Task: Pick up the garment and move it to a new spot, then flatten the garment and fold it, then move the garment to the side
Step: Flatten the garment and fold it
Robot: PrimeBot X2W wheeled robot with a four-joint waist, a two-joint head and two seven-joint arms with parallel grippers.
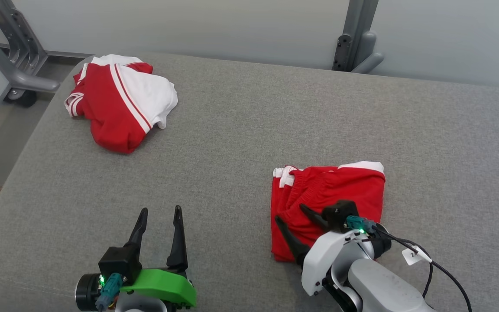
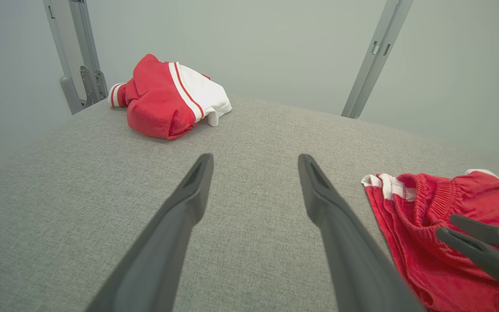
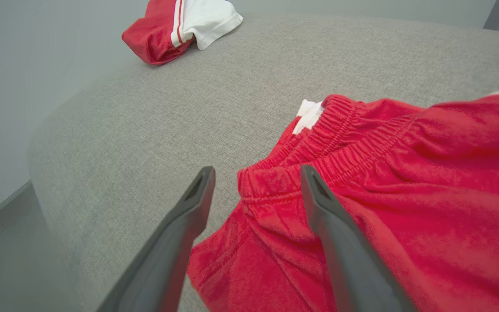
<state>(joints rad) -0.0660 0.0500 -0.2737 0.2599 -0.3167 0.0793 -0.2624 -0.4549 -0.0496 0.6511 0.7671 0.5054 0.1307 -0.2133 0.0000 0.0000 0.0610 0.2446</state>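
Right gripper (image 1: 289, 212) stands with its jaws spread and nothing between them, poised over the near left corner of the red shorts (image 1: 340, 186), which lie folded into a rough square on the right of the grey cushion (image 1: 249, 130). I read the left gripper (image 1: 160, 210) as open too and empty, over bare cushion. A red-and-white garment (image 1: 119, 99) lies bunched, well apart, at the far left corner. I judge the shorts light, soft and limp: lifted by one layer, the fold would spill open. I would pinch through every layer at the gathered waistband (image 3: 319, 138), where the cloth is thickest.
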